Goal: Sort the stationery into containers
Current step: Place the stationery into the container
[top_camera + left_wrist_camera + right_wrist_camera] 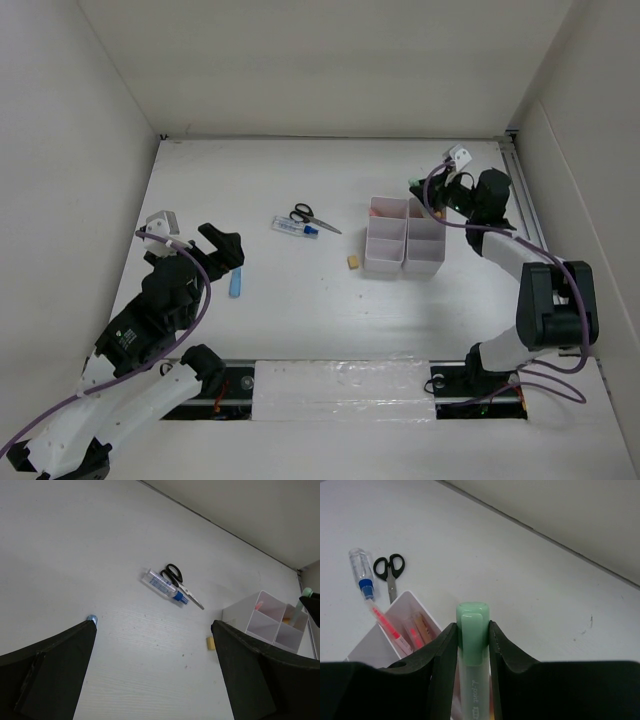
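Your right gripper was clamped on the green highlighter, held upright above the far end of the organiser — the drop-in step. Next called for lowering it into a compartment, then letting go — your left gripper hung wide open.

Left of the white plastic organiser, black-handled scissors and a clear blue-capped tube are laid side by side.
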`<state>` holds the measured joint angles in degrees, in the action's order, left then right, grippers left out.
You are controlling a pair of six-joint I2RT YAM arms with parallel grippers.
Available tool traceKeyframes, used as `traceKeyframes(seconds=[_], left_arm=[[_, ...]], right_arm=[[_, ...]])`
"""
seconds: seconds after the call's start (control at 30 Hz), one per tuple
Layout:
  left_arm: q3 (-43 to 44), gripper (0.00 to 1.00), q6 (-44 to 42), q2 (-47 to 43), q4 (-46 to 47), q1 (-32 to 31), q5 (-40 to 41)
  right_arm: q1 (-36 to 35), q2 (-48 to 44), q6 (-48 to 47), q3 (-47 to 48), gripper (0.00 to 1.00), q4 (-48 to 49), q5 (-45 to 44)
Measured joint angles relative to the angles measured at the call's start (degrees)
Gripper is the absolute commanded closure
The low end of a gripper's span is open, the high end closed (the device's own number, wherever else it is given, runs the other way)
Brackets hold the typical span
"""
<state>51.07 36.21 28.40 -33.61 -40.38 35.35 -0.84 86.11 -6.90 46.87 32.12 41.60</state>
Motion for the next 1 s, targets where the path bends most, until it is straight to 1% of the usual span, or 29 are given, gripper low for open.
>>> traceKeyframes(seconds=[0.13,0.2,0.23,0.3,0.33,0.4,0.43,0.53,0.57,0.6,0.83,0.87,0.93,1.0], left_arm=[[0.00,0.00,0.00,0.00,0.00,0.00,0.00],[0.00,0.00,0.00,0.00,0.00,0.00,0.00],[0.00,0.00,0.00,0.00,0.00,0.00,0.00],[0.00,0.00,-0.02,0.00,0.00,0.00,0.00],[0.00,0.00,-0.02,0.00,0.00,0.00,0.00],[0.00,0.00,-0.02,0.00,0.00,0.00,0.00],[0.00,0.00,0.00,0.00,0.00,0.00,0.00],[0.00,0.00,0.00,0.00,0.00,0.00,0.00],[0.00,0.00,-0.02,0.00,0.00,0.00,0.00],[0.00,0.00,-0.09,0.00,0.00,0.00,0.00],[0.00,0.00,-0.42,0.00,0.00,0.00,0.00],[0.00,0.00,-0.42,0.00,0.00,0.00,0.00],[0.00,0.00,-0.42,0.00,0.00,0.00,0.00],[0.00,0.00,-0.39,0.13,0.00,0.00,0.04]], right_arm=[[0.00,0.66,0.00,-0.35,0.73,0.09,0.04],[0.00,0.66,-0.02,-0.66,0.70,0.39,0.04],[0.00,0.66,0.00,-0.76,0.70,0.48,0.04],[0.00,0.61,-0.02,-0.90,0.66,0.57,0.07],[0.00,0.59,0.00,-0.92,0.62,0.57,0.07],[0.00,0.44,0.04,-0.98,0.61,0.52,0.13],[0.00,0.20,0.07,-1.14,0.52,0.52,0.20],[-0.04,-1.11,0.24,-2.16,0.51,0.46,0.20],[-0.04,-1.55,0.26,-2.38,0.06,0.50,0.17],[-0.04,-1.97,0.68,-2.60,0.02,0.46,0.17],[-0.37,-5.57,0.81,-3.65,0.02,0.48,-0.07],[-0.76,-6.60,0.92,-4.02,0.01,0.37,-0.13],[-2.69,-9.22,1.20,-4.42,0.01,-0.59,-1.46],[-6.27,-11.89,1.09,-4.15,0.01,-2.25,-3.85]])
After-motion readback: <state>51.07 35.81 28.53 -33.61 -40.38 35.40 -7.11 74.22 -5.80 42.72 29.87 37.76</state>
